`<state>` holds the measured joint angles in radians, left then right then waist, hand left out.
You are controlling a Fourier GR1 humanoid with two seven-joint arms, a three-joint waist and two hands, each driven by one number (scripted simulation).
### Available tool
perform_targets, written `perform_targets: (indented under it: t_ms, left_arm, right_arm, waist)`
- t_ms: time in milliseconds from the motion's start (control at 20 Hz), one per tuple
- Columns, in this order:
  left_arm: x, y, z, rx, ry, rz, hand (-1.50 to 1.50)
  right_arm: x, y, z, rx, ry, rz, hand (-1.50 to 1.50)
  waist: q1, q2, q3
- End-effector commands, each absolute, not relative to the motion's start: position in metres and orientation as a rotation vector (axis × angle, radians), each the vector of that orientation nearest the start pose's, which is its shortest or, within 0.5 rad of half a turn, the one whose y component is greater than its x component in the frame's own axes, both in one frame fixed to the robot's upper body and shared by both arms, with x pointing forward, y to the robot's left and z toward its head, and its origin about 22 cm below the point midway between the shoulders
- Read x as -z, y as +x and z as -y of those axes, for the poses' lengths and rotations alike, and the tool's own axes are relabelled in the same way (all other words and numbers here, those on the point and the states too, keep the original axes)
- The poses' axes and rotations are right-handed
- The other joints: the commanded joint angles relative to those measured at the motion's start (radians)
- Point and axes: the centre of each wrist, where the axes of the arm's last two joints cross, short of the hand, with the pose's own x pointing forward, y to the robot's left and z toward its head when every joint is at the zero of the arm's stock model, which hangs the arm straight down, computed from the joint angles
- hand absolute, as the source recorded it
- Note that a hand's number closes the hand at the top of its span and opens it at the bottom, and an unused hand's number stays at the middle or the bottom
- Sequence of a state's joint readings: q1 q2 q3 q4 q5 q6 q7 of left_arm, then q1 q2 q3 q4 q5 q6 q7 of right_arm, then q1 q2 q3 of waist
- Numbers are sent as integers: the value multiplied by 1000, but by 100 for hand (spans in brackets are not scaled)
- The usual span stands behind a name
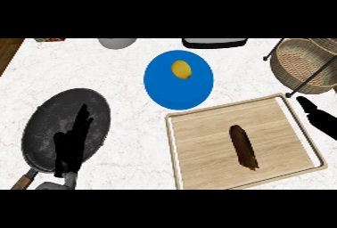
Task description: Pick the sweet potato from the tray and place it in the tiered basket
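Note:
A dark brown sweet potato (244, 147) lies lengthwise near the middle of the light wooden tray (197, 156) at the lower right. The wicker tiered basket (304, 64) on its black wire frame stands at the upper right corner. My right hand (318, 117) comes in from the right edge, just beyond the tray's right rim and below the basket, fingers straight and holding nothing. My left hand (74, 142) rests open at the lower left, fingers pointing up over the dark pan.
A dark frying pan (46, 120) with a wooden handle lies at the left. A blue plate (178, 89) holding a yellow lemon (182, 69) sits behind the tray. A grey bowl (117, 42) and a dark container (214, 42) stand along the far edge.

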<state>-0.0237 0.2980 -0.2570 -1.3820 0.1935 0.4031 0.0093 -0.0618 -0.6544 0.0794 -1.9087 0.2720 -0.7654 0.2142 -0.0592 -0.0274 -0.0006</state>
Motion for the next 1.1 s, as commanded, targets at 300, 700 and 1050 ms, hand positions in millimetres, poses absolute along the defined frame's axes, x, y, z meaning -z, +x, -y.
perform_targets:
  t_ms: [300, 700, 1050]
  left_arm:
    - [50, 212, -256, -30, 302, 1294, 0]
    - [48, 217, -255, 7, 280, 1306, 0]
    - [45, 223, -253, 47, 238, 1312, 0]
  right_arm:
    - [-111, 153, 278, -385, -1080, 1485, -150]
    - [-128, 138, 273, -656, -1371, 1094, -150]
    - [-128, 134, 231, -620, -1514, 939, -150]
  waist:
    - [2, 16, -12]
    - [32, 29, -16]
    - [85, 35, -9]
